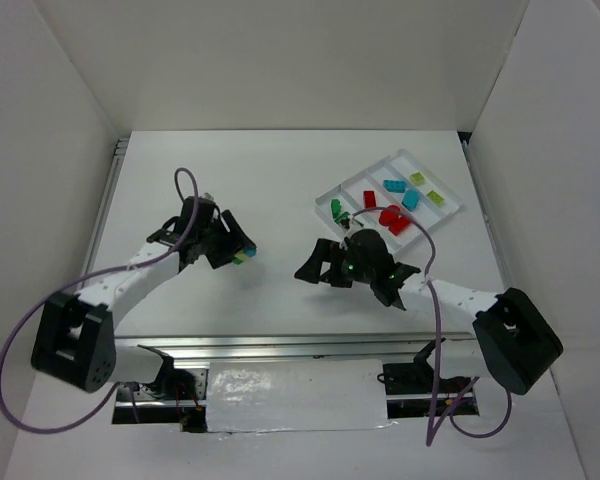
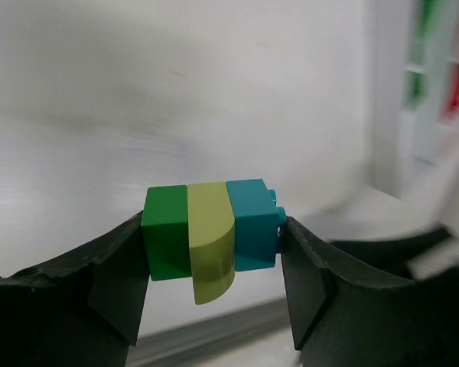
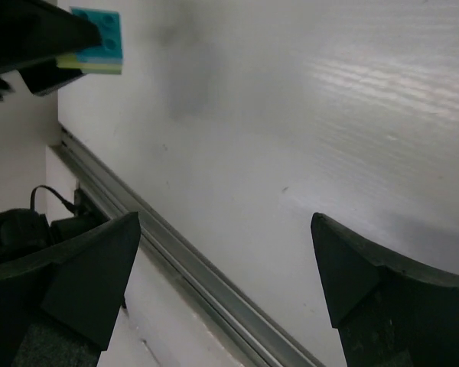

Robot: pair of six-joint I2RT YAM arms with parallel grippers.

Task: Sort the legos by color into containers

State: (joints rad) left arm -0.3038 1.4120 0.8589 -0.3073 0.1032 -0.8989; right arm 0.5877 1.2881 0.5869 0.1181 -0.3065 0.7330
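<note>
from the top camera i see the left fingers (image 1: 238, 252) over the open tabletop (image 1: 250, 170), left of centre, clamped on a little stack of three legos. the left wrist camera shows it plainly: a green brick (image 2: 167, 233), a rounded lime brick (image 2: 211, 243) and a cyan brick (image 2: 251, 225) pressed side by side. the green one sits against one pad and the cyan one's studs against the other. the lime one hangs a bit lower than its neighbours. the background is blurred in that view, so i can't read much else from it.

the right fingers (image 1: 315, 262) sit near the middle of the tabletop, pointed toward the left arm, spread wide with nothing between them. the right wrist camera shows bare tabletop and the metal rail along its edge in the gap. it also catches the held stack in its top left corner, cyan face toward the lens.

the white tray (image 1: 405, 153) lies at the far right, set at an angle, just behind the right wrist and well apart from the held stack. two green legos are in its nearest compartment, three red legos (image 1: 388, 213) in the next, then two cyan legos (image 1: 393, 185), and two lime legos (image 1: 436, 197) in the farthest one.
</note>
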